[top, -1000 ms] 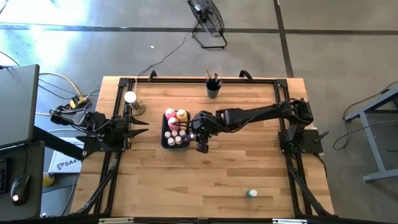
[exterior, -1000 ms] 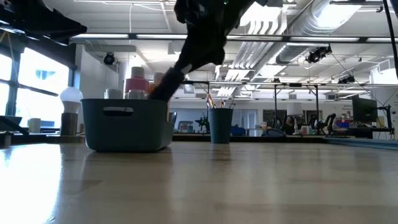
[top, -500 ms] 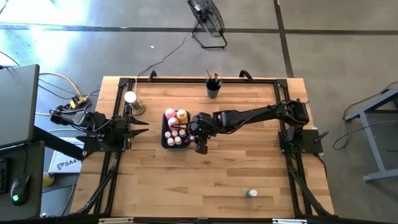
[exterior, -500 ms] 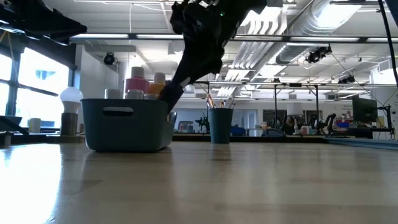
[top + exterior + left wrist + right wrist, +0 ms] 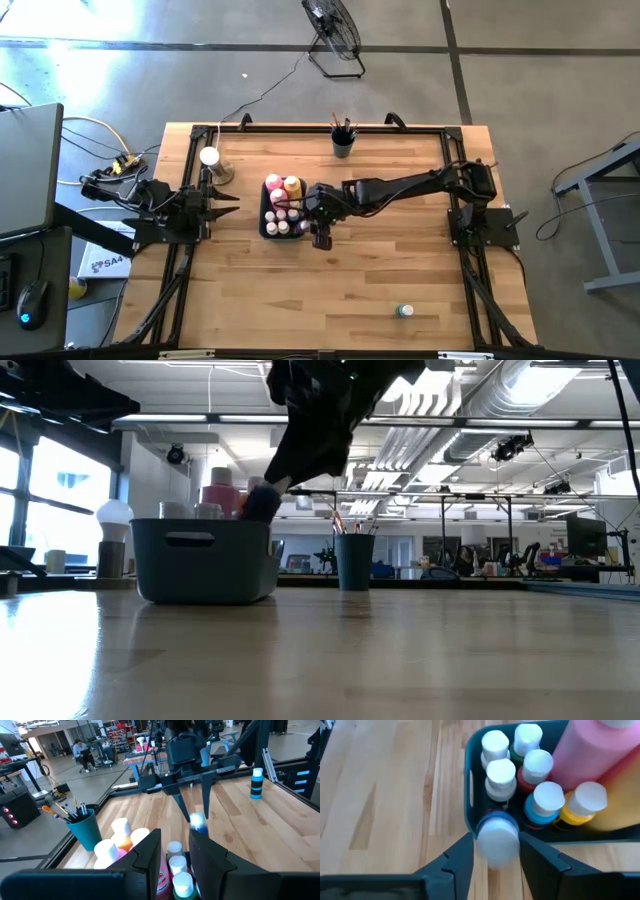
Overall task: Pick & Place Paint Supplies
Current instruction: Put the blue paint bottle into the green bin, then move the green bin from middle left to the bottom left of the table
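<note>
Between the spread right claw [image 5: 496, 851] fingers sits a blue bottle [image 5: 496, 834], over the bin [image 5: 470, 795] edge.

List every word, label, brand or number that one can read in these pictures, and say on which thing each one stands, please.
"SA4": on the white box on the floor beside the table's left edge, high view; the letters run off behind the frame, so it may be only part of a word.
Red label on the pink bottle, left wrist view: printed, but too blurred to read.
Small bottles in the bin: no readable labels.
</note>
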Motion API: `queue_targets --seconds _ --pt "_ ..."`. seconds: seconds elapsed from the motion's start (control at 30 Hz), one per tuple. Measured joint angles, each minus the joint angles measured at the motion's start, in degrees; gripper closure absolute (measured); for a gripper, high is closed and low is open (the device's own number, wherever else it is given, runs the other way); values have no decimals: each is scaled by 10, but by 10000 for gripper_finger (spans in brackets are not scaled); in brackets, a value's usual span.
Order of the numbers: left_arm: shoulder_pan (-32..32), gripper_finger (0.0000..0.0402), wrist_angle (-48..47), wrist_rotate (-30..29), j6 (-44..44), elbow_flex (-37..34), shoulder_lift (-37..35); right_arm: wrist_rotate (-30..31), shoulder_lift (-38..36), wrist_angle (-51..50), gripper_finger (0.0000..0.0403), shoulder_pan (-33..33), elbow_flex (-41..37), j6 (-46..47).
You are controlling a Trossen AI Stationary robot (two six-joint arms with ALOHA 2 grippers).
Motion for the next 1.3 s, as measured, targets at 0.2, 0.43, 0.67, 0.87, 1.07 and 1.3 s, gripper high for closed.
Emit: queue_targets --seconds 0.2,0.43,0.67,0.87,1.07,1.3 --pt "0 304 0 0 0 0 0 6 0 3 230 0 0 -9" --pt "0 304 -1 0 0 0 0 5 4 6 233 0 0 -12" --pt "0 304 -5 0 -1 0 0 9 -35 -57 259 0 1 -5" --pt "0 304 -9 2 -12 0 0 21 -60 -186 320 9 1 18" --pt "0 304 -21 2 -31 0 0 19 -60 -210 396 34 -24 3" --pt "0 304 -23 2 -45 0 0 92 -77 -140 401 62 -94 6"
